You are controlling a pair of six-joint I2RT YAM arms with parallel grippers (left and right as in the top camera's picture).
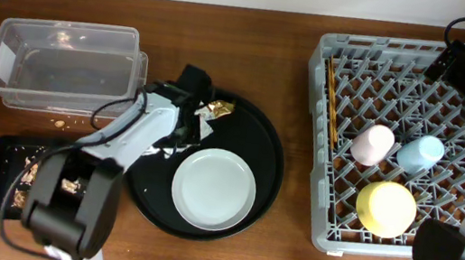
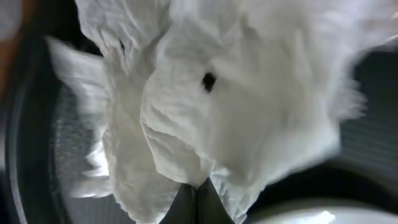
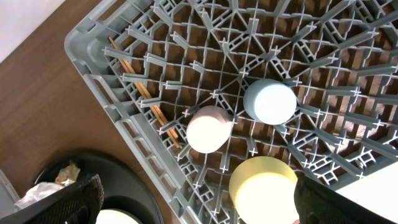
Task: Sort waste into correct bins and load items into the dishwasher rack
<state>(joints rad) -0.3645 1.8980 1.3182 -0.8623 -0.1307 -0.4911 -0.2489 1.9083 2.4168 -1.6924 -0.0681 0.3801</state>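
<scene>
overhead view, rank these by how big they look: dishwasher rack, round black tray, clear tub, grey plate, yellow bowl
1. dishwasher rack
2. round black tray
3. clear tub, about as long as the tray is wide, but narrower
4. grey plate
5. yellow bowl, clearly smaller though it sits raised in the rack

Bright, even light; the close tissue (image 2: 249, 106) looks blurred.

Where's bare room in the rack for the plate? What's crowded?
Free: rack far rows, beyond pink cup and blue cup; also the near-left corner, left of the yellow bowl, nearer than the chopsticks. Crowded: cups and bowl cluster mid-rack, toward the near side.
</scene>
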